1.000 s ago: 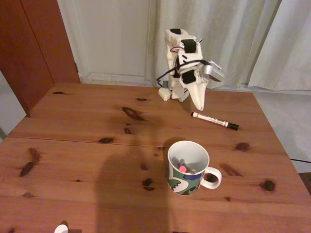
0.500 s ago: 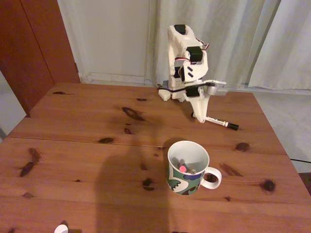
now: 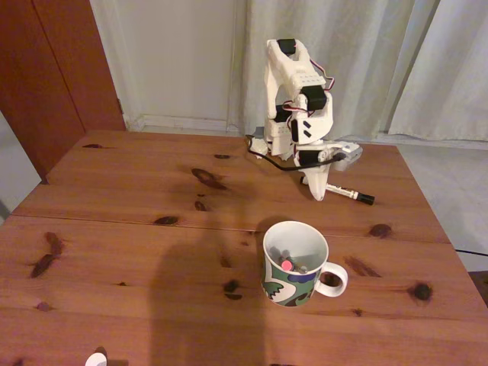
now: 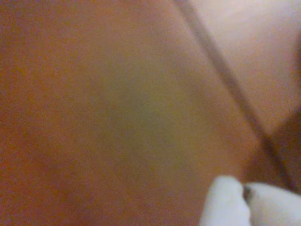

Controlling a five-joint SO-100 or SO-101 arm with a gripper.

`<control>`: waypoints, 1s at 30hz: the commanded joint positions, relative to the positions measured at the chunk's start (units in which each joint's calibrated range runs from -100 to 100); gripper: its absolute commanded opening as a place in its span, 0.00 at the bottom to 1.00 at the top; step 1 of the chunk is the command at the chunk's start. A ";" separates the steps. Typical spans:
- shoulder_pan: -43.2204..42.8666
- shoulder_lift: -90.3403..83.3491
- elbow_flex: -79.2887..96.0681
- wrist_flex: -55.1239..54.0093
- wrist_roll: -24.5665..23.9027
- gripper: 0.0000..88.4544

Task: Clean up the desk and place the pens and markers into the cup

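Pointing down at the reddish-brown pine desk (image 3: pixel 137 229), the white gripper (image 3: pixel 319 194) covers a white black-capped marker's (image 3: pixel 349 195) end; jaw state unclear. The patterned white mug (image 3: pixel 293 263) sits nearer the camera.

White arm folded, tool (image 3: pixel 320 195) pointing down at a slant

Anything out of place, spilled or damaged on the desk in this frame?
Nothing spilled or broken. One marker lies loose on the desk beyond the cup, with the pincer down at its left end. The wrist view is too blurred to judge.
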 commanded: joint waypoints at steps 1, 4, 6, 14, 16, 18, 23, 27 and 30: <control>-1.26 -0.16 -2.78 4.34 -0.25 0.01; -1.42 -0.33 -2.87 6.15 -0.25 0.01; -1.50 -0.33 -2.60 6.15 -0.25 0.01; -2.87 -0.41 -3.50 12.52 0.16 0.01; -2.87 -0.41 -3.59 12.43 0.16 0.01; -2.87 -0.41 -3.59 12.43 0.22 0.01; -2.79 -0.16 -3.50 12.69 0.22 0.01; -3.43 -0.41 -2.24 13.20 0.06 0.01; -5.04 -0.58 -0.62 13.20 0.06 0.01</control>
